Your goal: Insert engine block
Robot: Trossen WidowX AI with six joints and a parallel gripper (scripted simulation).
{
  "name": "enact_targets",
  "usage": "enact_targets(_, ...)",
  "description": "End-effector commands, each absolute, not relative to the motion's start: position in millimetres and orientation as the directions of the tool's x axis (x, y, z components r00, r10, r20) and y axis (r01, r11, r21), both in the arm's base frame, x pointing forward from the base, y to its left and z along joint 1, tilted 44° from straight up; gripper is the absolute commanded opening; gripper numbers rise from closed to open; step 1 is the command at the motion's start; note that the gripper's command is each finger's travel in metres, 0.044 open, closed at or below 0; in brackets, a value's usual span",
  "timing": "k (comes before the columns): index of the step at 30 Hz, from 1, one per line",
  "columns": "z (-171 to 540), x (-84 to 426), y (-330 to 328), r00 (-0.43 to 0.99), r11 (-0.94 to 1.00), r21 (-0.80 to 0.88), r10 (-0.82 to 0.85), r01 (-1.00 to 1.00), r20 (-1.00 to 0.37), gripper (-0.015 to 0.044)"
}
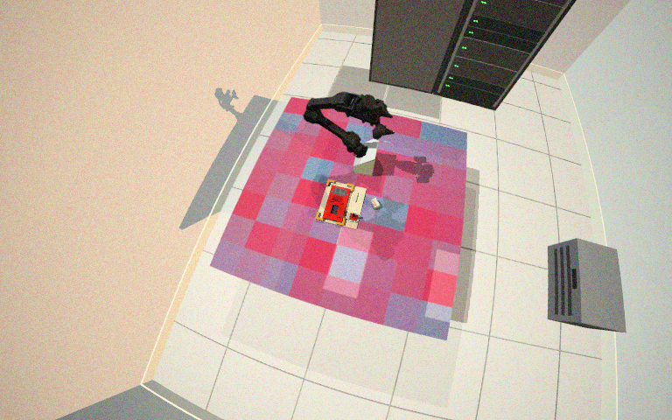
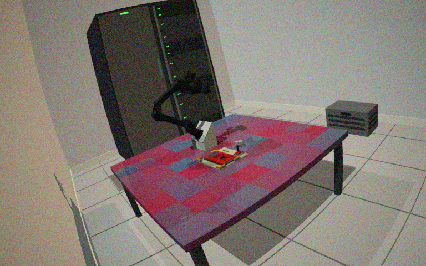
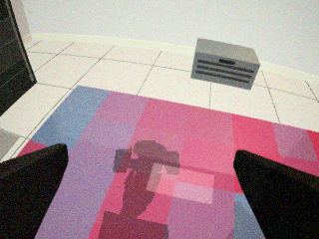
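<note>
The red car body (image 1: pixel 332 201) (image 2: pixel 216 155) lies in a cream frame with orange corners on the table. A small dark opening (image 1: pixel 334 209) shows in its top in the top view. Whether the engine block is inside, and how its slot faces, is too small to tell. A small red and dark part (image 1: pixel 353 216) (image 2: pixel 238 152) is at the cream strip beside the body. My gripper (image 1: pixel 391 123) (image 3: pixel 154 157) is open and empty, high above the table's back area and well away from the car body. The car body is out of the wrist view.
The arm's pale wedge-shaped base (image 1: pixel 365 167) (image 2: pixel 206 142) stands behind the frame. A small white piece (image 1: pixel 375 203) (image 2: pixel 239 143) is near the cream strip. A dark server rack (image 1: pixel 416 44) (image 2: pixel 131 62) stands behind the table. A grey cabinet (image 1: pixel 597 284) (image 2: pixel 351 117) (image 3: pixel 225 65) is on the floor.
</note>
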State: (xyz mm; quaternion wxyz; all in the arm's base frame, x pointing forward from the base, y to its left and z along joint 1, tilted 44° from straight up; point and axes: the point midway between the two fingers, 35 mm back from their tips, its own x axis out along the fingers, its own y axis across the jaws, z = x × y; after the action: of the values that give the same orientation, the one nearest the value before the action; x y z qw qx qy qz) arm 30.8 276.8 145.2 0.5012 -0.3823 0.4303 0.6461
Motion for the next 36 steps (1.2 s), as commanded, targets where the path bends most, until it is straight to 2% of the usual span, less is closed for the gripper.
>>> enact_targets(1,123.2,60.8,277.9,-0.132,-0.140,0.101,0.236,-0.985,-0.963,0.0440)
enact_targets(10,79.2,120.9,264.9,-0.019,-0.193,0.009,0.049,-0.981,-0.999,0.0440)
enact_targets(19,37.2,174.1,234.9,0.042,-0.279,0.005,-0.162,-0.960,-0.986,0.0440)
enact_targets(27,2.0,210.6,198.8,0.055,-0.371,0.087,-0.358,-0.925,-0.932,0.0440)
enact_targets(36,-34.5,241.4,151.3,0.038,-0.448,0.264,-0.560,-0.854,-0.828,0.0440)
